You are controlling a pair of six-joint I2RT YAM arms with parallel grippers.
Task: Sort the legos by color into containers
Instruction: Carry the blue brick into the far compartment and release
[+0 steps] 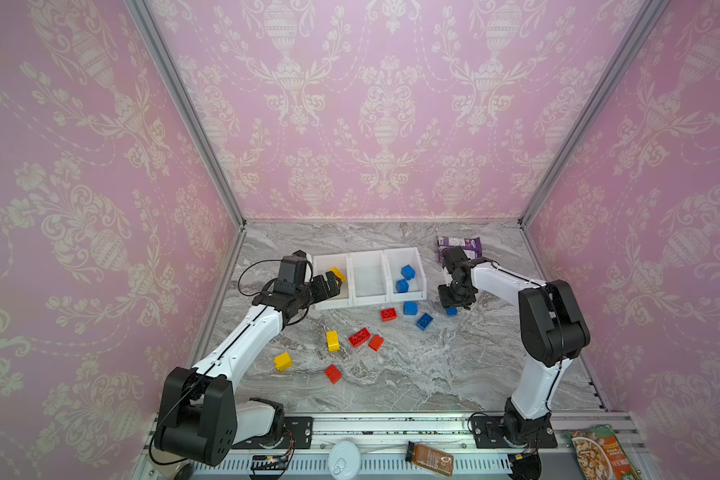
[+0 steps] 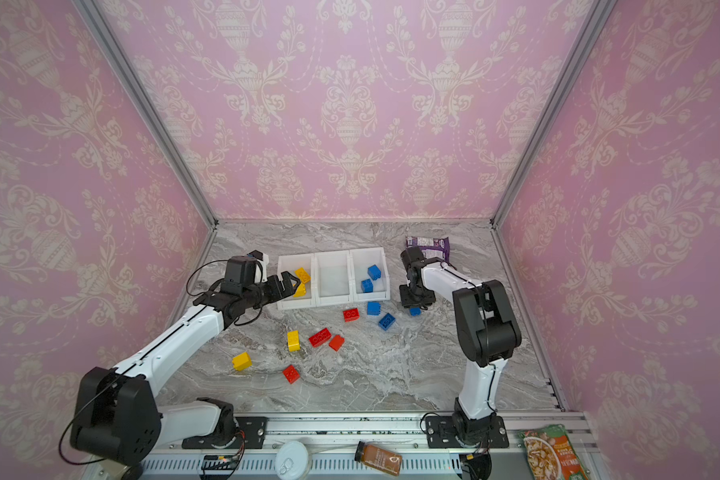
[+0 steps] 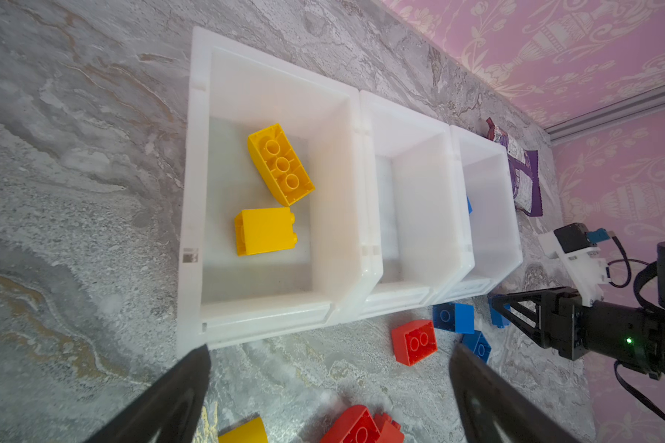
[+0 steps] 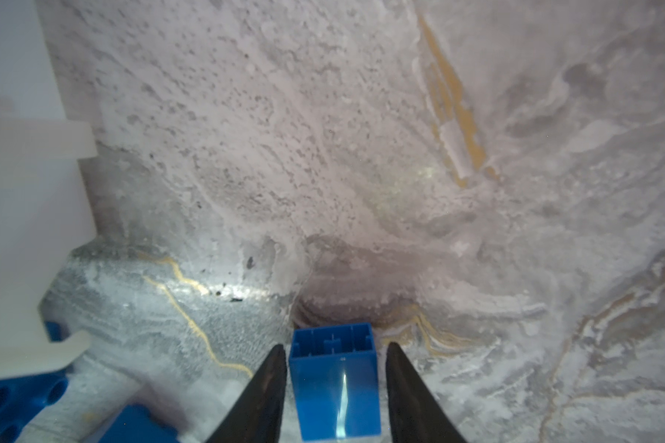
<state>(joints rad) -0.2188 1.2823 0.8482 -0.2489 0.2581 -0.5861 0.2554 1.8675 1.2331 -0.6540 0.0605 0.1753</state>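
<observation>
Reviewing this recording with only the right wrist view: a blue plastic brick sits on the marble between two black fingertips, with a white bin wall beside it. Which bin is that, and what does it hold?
Observer: The right-hand white plastic bin of three joined in a row; two blue studded plastic bricks lie inside.
Operator: Where is the other arm?
Observer: The left pincer stands open at the left-hand white bin, where two yellow studded bricks lie.
Operator: Any reds sorted?
Observer: None; four red studded bricks lie on the grey marble table, and the middle white bin holds nothing.
</observation>
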